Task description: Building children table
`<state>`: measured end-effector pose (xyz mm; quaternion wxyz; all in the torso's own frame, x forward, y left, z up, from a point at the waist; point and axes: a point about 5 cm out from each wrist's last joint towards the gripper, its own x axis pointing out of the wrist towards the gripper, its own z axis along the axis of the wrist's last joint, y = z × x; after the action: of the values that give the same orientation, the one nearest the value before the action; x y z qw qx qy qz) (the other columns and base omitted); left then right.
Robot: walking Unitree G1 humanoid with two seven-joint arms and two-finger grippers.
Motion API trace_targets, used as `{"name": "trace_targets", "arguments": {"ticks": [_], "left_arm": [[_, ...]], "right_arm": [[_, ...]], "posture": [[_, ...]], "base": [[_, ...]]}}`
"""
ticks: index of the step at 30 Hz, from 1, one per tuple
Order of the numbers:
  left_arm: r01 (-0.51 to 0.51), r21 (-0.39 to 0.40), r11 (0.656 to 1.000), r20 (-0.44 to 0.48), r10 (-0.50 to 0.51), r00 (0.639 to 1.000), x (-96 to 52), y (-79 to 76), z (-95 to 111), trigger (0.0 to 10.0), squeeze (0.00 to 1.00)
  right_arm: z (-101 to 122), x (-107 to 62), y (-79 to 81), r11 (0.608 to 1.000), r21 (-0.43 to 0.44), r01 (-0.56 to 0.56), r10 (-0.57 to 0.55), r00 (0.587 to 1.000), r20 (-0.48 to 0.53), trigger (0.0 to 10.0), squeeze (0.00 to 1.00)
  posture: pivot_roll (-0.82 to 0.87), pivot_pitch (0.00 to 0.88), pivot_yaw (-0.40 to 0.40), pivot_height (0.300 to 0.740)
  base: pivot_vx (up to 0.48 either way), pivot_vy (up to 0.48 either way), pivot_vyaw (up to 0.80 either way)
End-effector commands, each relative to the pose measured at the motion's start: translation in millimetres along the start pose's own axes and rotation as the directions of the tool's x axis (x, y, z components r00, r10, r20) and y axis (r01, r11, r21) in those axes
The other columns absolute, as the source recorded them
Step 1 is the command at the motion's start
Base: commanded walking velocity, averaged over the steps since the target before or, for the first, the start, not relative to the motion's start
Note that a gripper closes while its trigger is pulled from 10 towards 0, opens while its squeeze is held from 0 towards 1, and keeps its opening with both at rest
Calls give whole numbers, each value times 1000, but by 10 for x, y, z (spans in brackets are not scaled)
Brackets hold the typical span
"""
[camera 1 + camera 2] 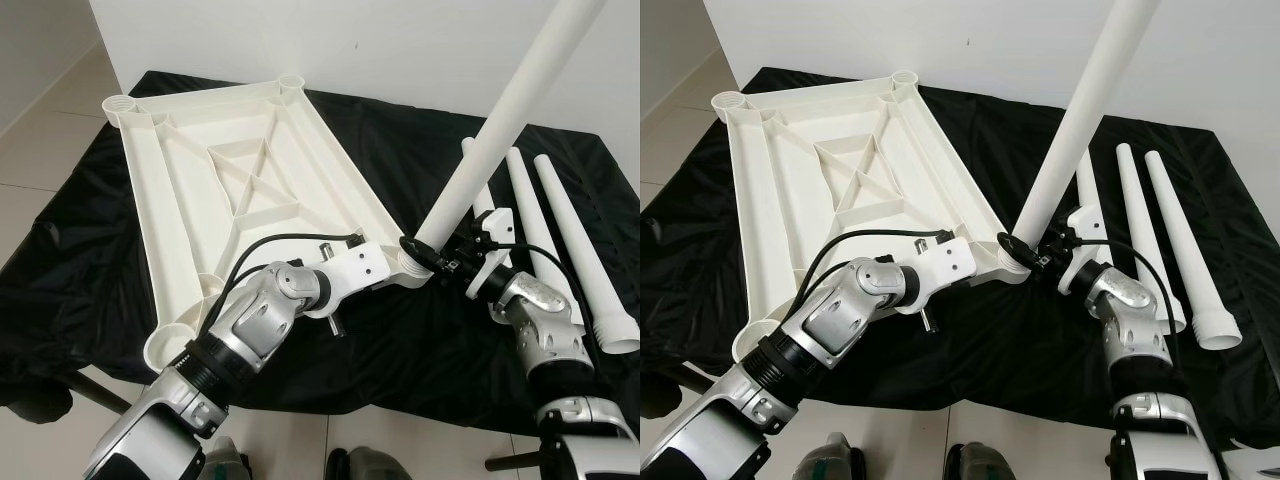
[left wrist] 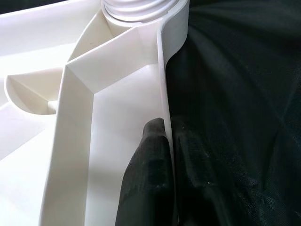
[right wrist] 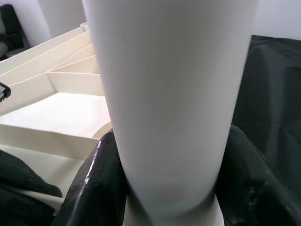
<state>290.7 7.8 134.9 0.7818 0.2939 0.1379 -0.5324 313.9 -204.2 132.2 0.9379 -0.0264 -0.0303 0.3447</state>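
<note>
Tabletop [image 1: 240, 170], white plastic, lies underside up on a black cloth [image 1: 80, 250] spread over a table, its ribs and corner sockets facing upward. One white leg [image 1: 500, 130] stands tilted at the near right corner socket [image 1: 412, 262], its lower end meeting the socket, its upper end leaning away to the right and out of the top of the picture. Right gripper [image 1: 440, 255] is clenched around the base of this leg; the right wrist view shows one black finger [image 3: 101, 183] on each side of the tube, pressed against it. Left gripper [image 2: 165, 155] is clamped on the tabletop's near edge wall just beside the same corner, one finger inside the wall, the other outside against the cloth. Three more legs [image 1: 560, 240] lie side by side on the cloth to the right of the tabletop, apart from it, wide ends toward the robot. A white wall [image 1: 380, 40] stands behind the cloth.
</note>
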Motion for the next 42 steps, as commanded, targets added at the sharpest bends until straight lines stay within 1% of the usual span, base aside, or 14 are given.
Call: {"name": "trace_targets", "arguments": {"ticks": [1,5,8,9,11,14,16,21,25,29,37,38,39,42], "left_arm": [[10,40,999,16,-10,1000,21,-42,70,10000,0],[10,38,999,16,-10,1000,18,-47,65,10000,0],[11,36,999,14,-12,1000,15,-52,59,10000,0],[14,37,999,13,-15,1000,14,-58,54,10000,0],[14,37,999,13,-15,1000,14,-58,54,10000,0],[18,38,999,14,-19,1000,18,-64,56,10000,0],[18,38,999,14,-19,1000,18,-64,56,10000,0],[20,38,999,14,-20,1000,21,-71,56,10000,0],[19,37,999,15,-19,1000,22,-72,56,10000,0],[14,37,999,15,-15,1000,26,-75,59,10000,0],[17,37,999,15,-17,1000,28,-93,55,10000,0],[17,38,999,16,-18,1000,30,-93,58,10000,0],[17,39,999,17,-18,1000,32,-93,60,10000,0],[17,40,999,17,-17,1000,34,-92,61,10000,0]], "right_arm": [[-17,58,95,998,60,-10,9,1000,26,10000,0],[-7,106,201,994,97,47,-53,997,59,10000,0],[-6,163,288,987,102,128,-135,989,68,10000,0],[1,206,331,973,116,197,-206,976,71,10000,0],[1,206,331,973,116,197,-206,976,71,10000,0],[35,290,431,932,145,334,-347,935,77,10000,0],[35,290,431,932,145,334,-347,935,77,10000,0],[99,384,575,875,185,447,-467,881,78,10000,0],[107,417,622,845,158,511,-526,848,70,10000,0],[67,460,716,777,174,605,-619,784,40,10000,0],[59,436,751,755,178,631,-643,766,13,10000,0],[74,428,740,757,186,627,-641,767,21,10000,737],[86,427,740,766,206,609,-627,778,30,10000,1000],[93,427,743,772,221,596,-617,786,36,10000,1000]], "posture": [[-40,31,-32,740],[-40,33,-33,740],[-42,35,-30,740],[-45,36,-28,740],[-45,36,-28,740],[-44,36,-29,740],[-44,36,-29,740],[-40,33,-37,740],[-40,31,-38,740],[-31,24,-49,740],[-30,18,-53,740],[-33,15,-53,740],[-34,13,-52,740],[-34,13,-52,740]], "base": [[0,0,0],[0,0,0],[0,0,0],[0,0,0],[0,0,0],[0,0,0],[0,0,0],[0,0,0],[0,0,0],[0,0,0],[0,0,0],[0,0,0],[0,0,0],[0,0,0]]}}
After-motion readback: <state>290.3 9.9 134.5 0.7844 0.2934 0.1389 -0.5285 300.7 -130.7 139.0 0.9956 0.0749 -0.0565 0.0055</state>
